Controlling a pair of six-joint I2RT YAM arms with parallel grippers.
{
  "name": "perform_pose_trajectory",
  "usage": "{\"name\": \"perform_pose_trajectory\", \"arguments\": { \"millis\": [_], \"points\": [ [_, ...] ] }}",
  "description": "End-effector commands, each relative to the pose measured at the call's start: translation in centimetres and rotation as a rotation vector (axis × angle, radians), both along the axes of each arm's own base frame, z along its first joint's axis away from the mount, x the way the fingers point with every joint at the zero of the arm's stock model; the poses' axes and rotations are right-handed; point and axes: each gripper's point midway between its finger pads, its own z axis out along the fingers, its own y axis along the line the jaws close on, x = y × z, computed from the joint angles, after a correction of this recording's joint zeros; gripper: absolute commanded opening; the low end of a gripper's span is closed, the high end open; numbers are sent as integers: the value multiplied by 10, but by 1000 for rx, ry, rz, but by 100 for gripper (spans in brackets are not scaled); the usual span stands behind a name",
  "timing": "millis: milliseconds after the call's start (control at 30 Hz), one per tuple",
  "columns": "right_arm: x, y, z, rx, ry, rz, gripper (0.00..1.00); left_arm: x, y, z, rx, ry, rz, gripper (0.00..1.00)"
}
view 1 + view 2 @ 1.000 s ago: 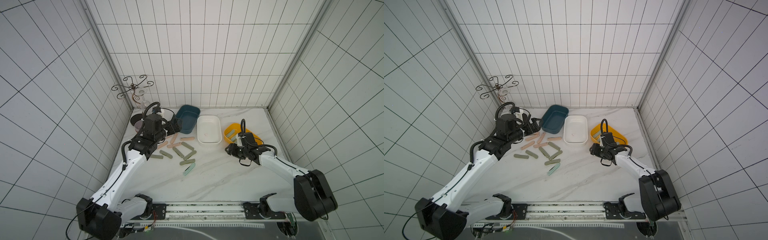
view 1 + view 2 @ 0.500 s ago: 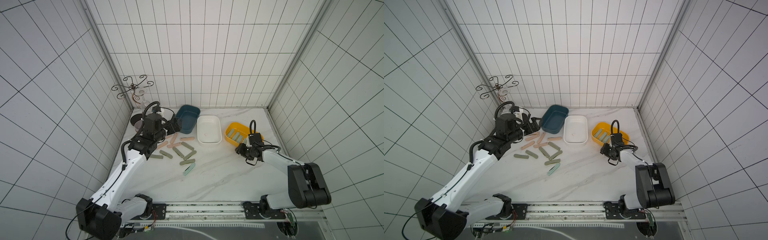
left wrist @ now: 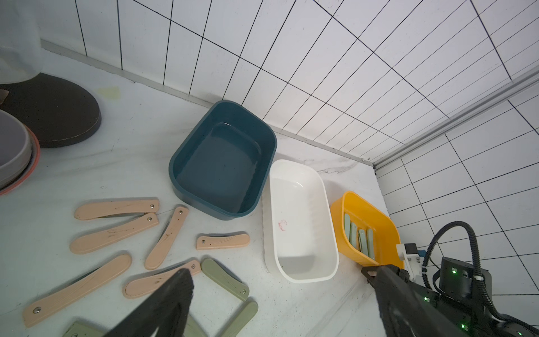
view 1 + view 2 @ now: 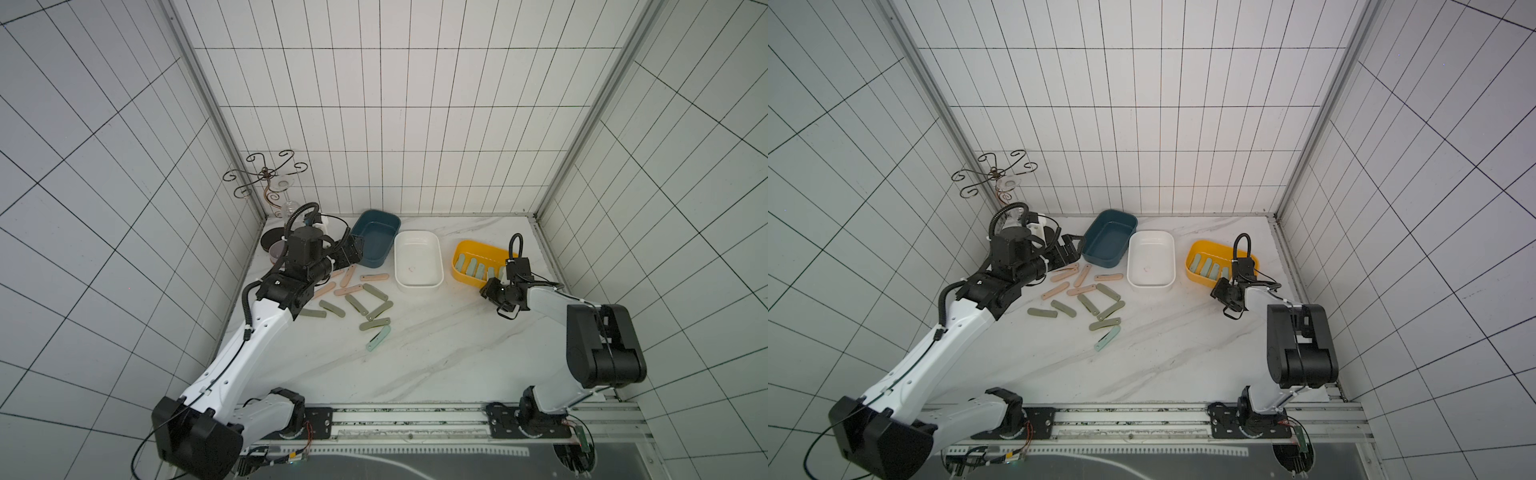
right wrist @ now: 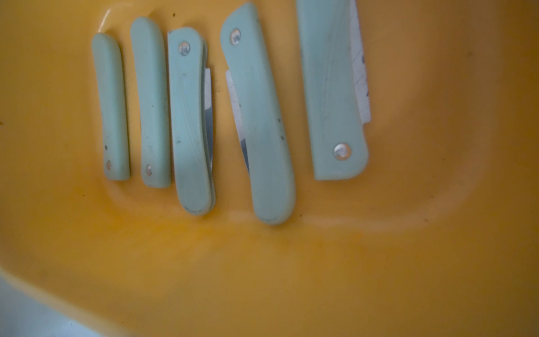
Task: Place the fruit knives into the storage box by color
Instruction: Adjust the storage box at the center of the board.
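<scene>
On the marble desk (image 4: 436,353) the sorting looks roughly a third done, as far as I can judge. Five mint knives (image 5: 262,116) lie side by side, flat on the floor of the yellow box (image 4: 465,253); the white box (image 4: 417,286) and the blue box (image 4: 374,262) hold no knives.

What remains lies loose on the desk. Six peach-pink knives (image 3: 166,237) are scattered just in front of the blue box; six olive knives (image 4: 356,304) are strewn beside them, towards the rail; a lone mint knife (image 4: 379,337) lies at the near edge of the cluster, its thin blade partly swung out.

Each knife has a flat, rounded oblong handle with a silver rivet at one end; the mint handles carry faint scratches and dark specks; three of the five in the yellow box show a sliver of blade along one edge.

The left claw (image 4: 348,258) hangs over the pink knives beside the blue box, its fingers spread wide with nothing between them. The right claw (image 4: 494,293) sits low, just beside the yellow box's near wall; its wrist view shows only the box's inside, and in both top views it is too small, so I cannot tell whether it is wide or narrow, but there is nothing between its fingers.
</scene>
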Motion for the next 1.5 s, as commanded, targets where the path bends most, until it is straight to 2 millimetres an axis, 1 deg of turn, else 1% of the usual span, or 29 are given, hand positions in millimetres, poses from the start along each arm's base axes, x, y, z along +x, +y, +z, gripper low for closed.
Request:
{"name": "perform_pose_trajectory", "arguments": {
  "millis": [0,100,267,400,733,867,933,1067,1200,1267,1333,1367,1467],
  "points": [
    [36,-4,27,0,-76,-3,55,3,-1,19,-12,-49,2,97],
    [46,-8,31,-6,-88,-10,55,2,-1,20,-13,-50,3,97],
    [58,-19,34,-14,-92,-36,54,2,-1,21,-14,-53,4,97],
    [63,-30,36,-34,-87,-54,54,2,-1,22,-16,-55,3,97],
    [62,-50,41,-59,-90,-105,54,4,-3,22,-25,-57,-2,97],
    [62,-59,48,-69,-99,-126,54,4,-4,22,-26,-59,-4,97],
    [61,-58,57,-60,-117,-122,54,4,-3,22,-25,-58,-4,97],
    [58,-42,84,4,-175,-66,53,3,-3,20,-24,-56,-4,97],
    [51,-13,120,71,-268,23,53,3,-4,15,-24,-46,-7,97],
    [51,8,136,97,-309,86,53,2,-5,11,-25,-37,-9,97],
    [55,38,152,122,-345,173,53,2,-4,8,-23,-30,-10,97],
    [56,52,156,129,-349,212,53,1,-4,7,-21,-29,-11,97],
    [66,108,167,136,-359,364,53,0,-3,-2,-4,-14,-7,97]
  ]
}}
